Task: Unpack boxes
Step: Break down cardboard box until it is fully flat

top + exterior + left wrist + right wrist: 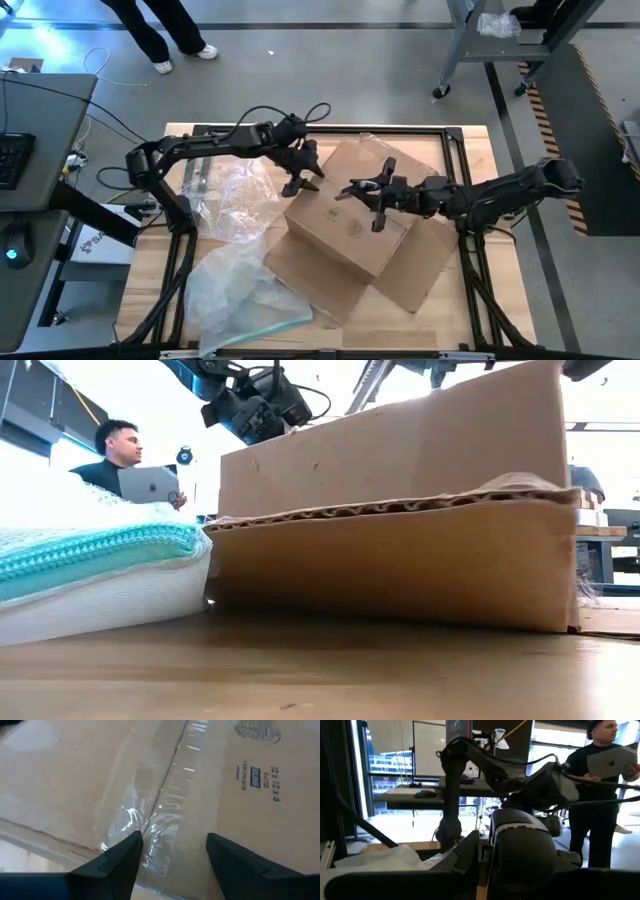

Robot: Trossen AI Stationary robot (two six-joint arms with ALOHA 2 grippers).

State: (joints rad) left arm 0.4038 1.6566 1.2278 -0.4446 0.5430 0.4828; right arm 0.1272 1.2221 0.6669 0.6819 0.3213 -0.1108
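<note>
The brown cardboard box (350, 220) stands at the table's middle, resting upside down, its bottom seam shut with clear tape (170, 800). My left gripper (303, 180) hovers over the box's far left corner, slanting down. In the left wrist view it (175, 847) is open, one finger on either side of the taped seam; no touch shows. My right gripper (365, 195) hangs over the box top from the right, about level, with a dark, light-striped tool in it. The low view shows the box's near side (400, 530) and a spread flap edge (390, 508).
Clear bubble wrap (235, 195) lies left of the box. A clear pouch with a teal edge (255, 310) lies near the front left, also in the low view (90, 555). A flat cardboard flap (420, 275) spreads at the box's right. A person (120, 455) stands beyond the table.
</note>
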